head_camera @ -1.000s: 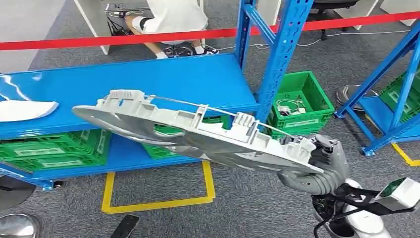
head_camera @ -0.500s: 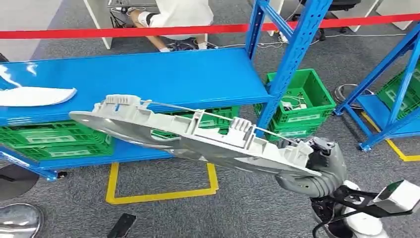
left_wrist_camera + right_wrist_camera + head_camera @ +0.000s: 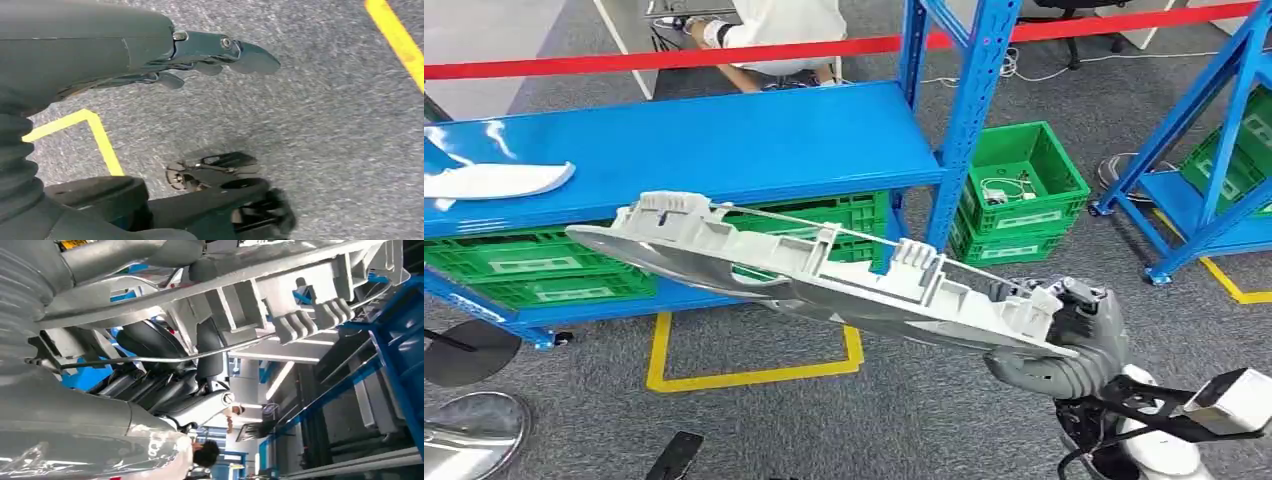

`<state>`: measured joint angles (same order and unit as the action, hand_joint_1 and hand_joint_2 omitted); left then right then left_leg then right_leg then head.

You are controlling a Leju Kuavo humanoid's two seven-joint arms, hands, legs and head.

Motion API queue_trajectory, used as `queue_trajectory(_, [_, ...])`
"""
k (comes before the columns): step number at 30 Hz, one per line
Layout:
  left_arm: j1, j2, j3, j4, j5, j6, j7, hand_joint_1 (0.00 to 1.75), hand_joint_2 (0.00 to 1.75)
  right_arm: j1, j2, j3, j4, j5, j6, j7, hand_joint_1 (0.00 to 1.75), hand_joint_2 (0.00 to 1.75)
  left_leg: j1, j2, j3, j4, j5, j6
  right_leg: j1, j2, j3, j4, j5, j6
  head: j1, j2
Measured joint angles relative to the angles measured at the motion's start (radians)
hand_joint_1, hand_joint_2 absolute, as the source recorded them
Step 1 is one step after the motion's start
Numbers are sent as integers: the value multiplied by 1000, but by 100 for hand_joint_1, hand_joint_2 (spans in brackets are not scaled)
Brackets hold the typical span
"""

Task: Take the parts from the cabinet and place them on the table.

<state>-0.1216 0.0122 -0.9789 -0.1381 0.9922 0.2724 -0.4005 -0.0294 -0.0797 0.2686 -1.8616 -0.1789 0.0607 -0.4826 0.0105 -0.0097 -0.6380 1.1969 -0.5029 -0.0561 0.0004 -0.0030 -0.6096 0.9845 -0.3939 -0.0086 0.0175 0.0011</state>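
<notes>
We hold a long grey moulded plastic part point(image 3: 824, 275), ribbed and clipped along its upper edge with a thin wire rod, in our right hand point(image 3: 1064, 340); its dark fingers point(image 3: 150, 385) curl around one end, the rest reaching out to the left in front of the blue metal cabinet point(image 3: 724, 150). A second, white curved part point(image 3: 494, 182) lies on the glossy shelf. Green slotted crates point(image 3: 524, 265) sit below; another crate point(image 3: 1019, 190) on the speckled grey carpet holds white cables. Our left hand point(image 3: 210, 55) hangs over the carpet, fingers loosely apart, holding nothing.
</notes>
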Motion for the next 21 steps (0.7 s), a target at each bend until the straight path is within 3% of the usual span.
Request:
queue_trajectory(1, [-1, 2, 0, 0, 0, 0, -4, 0, 175, 3, 1, 0, 0, 0, 0, -2, 175, 175, 0, 0, 60, -86, 26, 4, 0, 1, -9, 0, 8, 3, 0, 0])
queue_trajectory(2, [-2, 5, 0, 0, 0, 0, -10, 0, 175, 6, 2, 0, -2, 0, 0, -3, 175, 175, -1, 1, 129, -182, 28, 10, 0, 1, -16, 3, 16, 7, 0, 0])
queue_trajectory(3, [-3, 7, 0, 0, 1, -1, -18, 0, 175, 11, 3, -1, -4, 0, 0, -7, 175, 175, -4, 0, 167, -247, 16, 15, 6, 1, -28, 9, 19, 12, 0, 0])
queue_trajectory(5, [-2, 9, 0, 0, 14, -4, -34, 0, 175, 23, 3, -2, -5, 0, 0, -15, 175, 175, -7, 0, 155, -247, 15, 28, 5, -1, -33, 9, 36, 23, -1, 0])
queue_trajectory(7, [5, 10, 2, 0, 23, -7, -41, 0, 175, 32, 4, -4, -9, 0, 0, -18, 175, 175, -3, 1, 148, -252, 28, 49, 2, 0, -37, 0, 47, 35, -1, 0])
queue_trajectory(8, [5, 11, 2, 0, 24, -8, -44, 0, 175, 37, 4, -7, -10, 0, 0, -19, 175, 175, 0, 6, 143, -254, 36, 57, 0, 3, -57, 21, 23, 43, 2, 0])
queue_trajectory(9, [5, 15, 5, 0, 27, -8, -46, 0, 175, 41, 4, -7, -14, 0, 0, -24, 175, 175, 1, 6, 134, -254, 43, 63, -1, 3, -83, 81, -22, 49, 8, 0])
queue_trajectory(11, [6, 16, 8, 0, 36, -3, -49, 0, 175, 64, 4, -12, -23, 2, -2, -38, 175, 175, 1, 6, 118, -253, 56, 64, -8, 3, -147, 258, -114, 60, 8, 0])
queue_trajectory(12, [8, 16, 10, 0, 36, -1, -49, 0, 175, 78, 4, -19, -29, 5, -2, -48, 175, 175, 1, 6, 111, -253, 62, 63, -9, 3, -167, 324, -142, 63, 8, 0])
queue_trajectory(13, [10, 15, 11, 0, 32, 1, -49, 0, 175, 91, 4, -26, -33, 8, -3, -58, 175, 175, 2, 6, 104, -253, 68, 60, -10, 3, -165, 343, -148, 66, 8, 0])
queue_trajectory(14, [11, 15, 11, 0, 29, 2, -50, 0, 175, 101, 4, -34, -39, 11, -3, -69, 175, 175, 3, 6, 97, -252, 73, 57, -11, 2, -130, 308, -131, 68, 8, 0])
queue_trajectory(16, [10, 16, 11, 0, 27, 2, -53, 0, 175, 112, 4, -50, -50, 14, 0, -87, 175, 175, 8, 4, 91, -249, 79, 48, -14, 3, -6, 125, -70, 68, 8, 0])
queue_trajectory(17, [9, 16, 12, 0, 27, 3, -53, 0, 175, 115, 4, -59, -55, 14, 3, -94, 175, 175, 9, -1, 90, -246, 82, 42, -18, 13, 55, 36, -55, 70, 8, 0])
queue_trajectory(18, [8, 21, 13, 0, 27, 5, -53, 0, 175, 115, 4, -67, -58, 14, 5, -98, 175, 175, 3, -1, 82, -245, 83, 35, -15, 35, 84, 3, -76, 68, 11, 0])
queue_trajectory(19, [6, 21, 13, 0, 25, 9, -50, 0, 175, 124, 4, -76, -63, 13, 8, -102, 175, 175, 3, -4, 79, -242, 88, 27, -15, 29, 74, 5, -68, 54, 6, 0])
queue_trajectory(21, [8, 22, 12, 0, 6, 16, -47, 0, 175, 137, 4, -92, -67, 13, 14, -104, 175, 175, 7, -8, 76, -244, 97, 16, -9, 23, 65, 16, -67, 42, 8, 0])
